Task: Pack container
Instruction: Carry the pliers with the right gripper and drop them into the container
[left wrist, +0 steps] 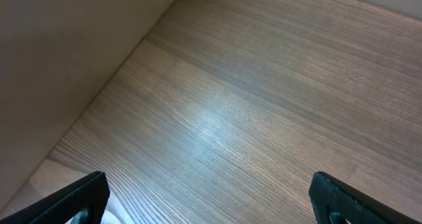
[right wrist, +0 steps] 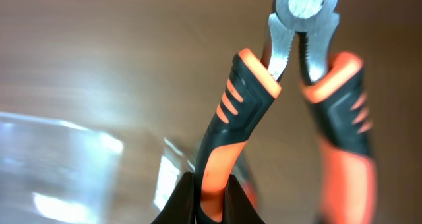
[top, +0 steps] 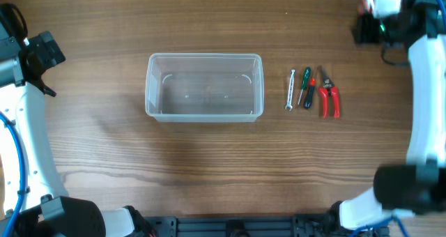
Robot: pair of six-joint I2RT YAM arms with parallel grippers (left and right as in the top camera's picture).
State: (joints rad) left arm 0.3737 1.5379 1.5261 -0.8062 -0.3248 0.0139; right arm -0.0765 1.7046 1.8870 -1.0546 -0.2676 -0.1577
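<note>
The clear container (top: 204, 86) stands empty at the table's middle. To its right lie a small wrench (top: 290, 90), a green screwdriver (top: 304, 87) and red-handled pliers (top: 329, 101). In the overhead view my right gripper (top: 364, 29) is at the far right, away from them. In the right wrist view my right gripper (right wrist: 211, 184) is shut on one handle of orange-and-black pliers (right wrist: 290, 92), with the container's blurred wall (right wrist: 59, 178) at the lower left. My left gripper (left wrist: 211, 197) is open and empty over bare wood; overhead it is at the far left (top: 42, 56).
The table's back edge meets a plain wall (left wrist: 66, 39) in the left wrist view. Both arm bases stand at the front edge (top: 70, 219) (top: 397, 195).
</note>
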